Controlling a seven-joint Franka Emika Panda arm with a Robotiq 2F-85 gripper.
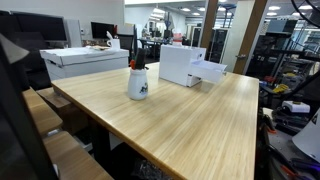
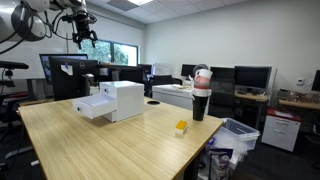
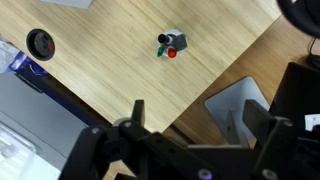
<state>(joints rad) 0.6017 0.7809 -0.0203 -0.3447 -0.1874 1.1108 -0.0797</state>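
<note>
My gripper (image 3: 203,128) is open and empty, its two black fingers wide apart. It hangs high above the near edge of a light wooden table (image 3: 120,50). In an exterior view the gripper (image 2: 80,33) sits near the ceiling at the upper left. Far below it, a mug with markers (image 3: 172,44) stands on the table, apart from the gripper. The mug shows in only one exterior view (image 1: 138,83) (image 2: 201,95). A small yellow object (image 2: 181,127) lies on the table near a tall tumbler.
A white box-like device (image 1: 190,66) (image 2: 115,101) stands on the table. A grey bin (image 3: 240,105) (image 2: 236,135) stands on the floor beside the table edge. A black round object (image 3: 41,43) lies at the left. Desks with monitors (image 2: 250,78) surround the table.
</note>
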